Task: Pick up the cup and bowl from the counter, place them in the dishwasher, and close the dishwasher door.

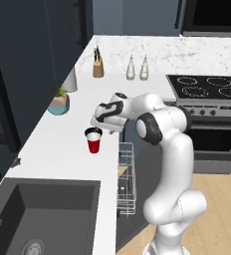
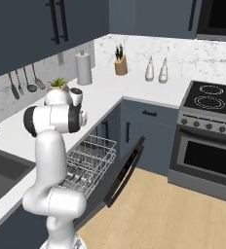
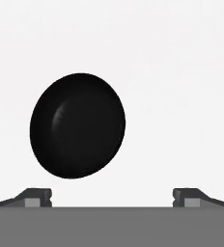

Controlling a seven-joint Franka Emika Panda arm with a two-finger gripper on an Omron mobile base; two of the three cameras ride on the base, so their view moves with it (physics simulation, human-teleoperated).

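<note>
Left base view: cup (image 1: 93, 140) upright on the counter (image 1: 62, 144), red with white rim, nothing visible inside; tool (image 1: 101, 121) just behind the cup, pointing down at the counter, blocking whatever sits beneath it; white wire rack (image 1: 127, 178) pulled out of the dishwasher (image 1: 132, 199) beside the counter edge, looks bare apart from one small tan thing near its top, too small to identify; dark sink (image 1: 43, 214) at lower left, nothing in the basin but the drain; teal plant pot (image 1: 59, 104) well behind the cup, holding a green plant.

Right base view: dishwasher door (image 2: 124, 171) hanging open, tilted outward over the wood floor; rack drawn out above it, no cup or bowl among the wires; arm bent over the counter edge, hand hidden behind the elbow; plant pot peeking past the arm.

Hand view: cup's open top black, round, directly under the camera on white counter, dark inside so contents unreadable, seemingly bare; fingertips (image 3: 36, 197) spread wide at the bottom corners, nothing between them, cup slightly left of centre between them.

Progress judged from this: nothing loaded yet; cup and bowl both on the counter; door open; likely lining up on the cup first; left to do: grasp cup, rack it, same for bowl, shut door.
</note>
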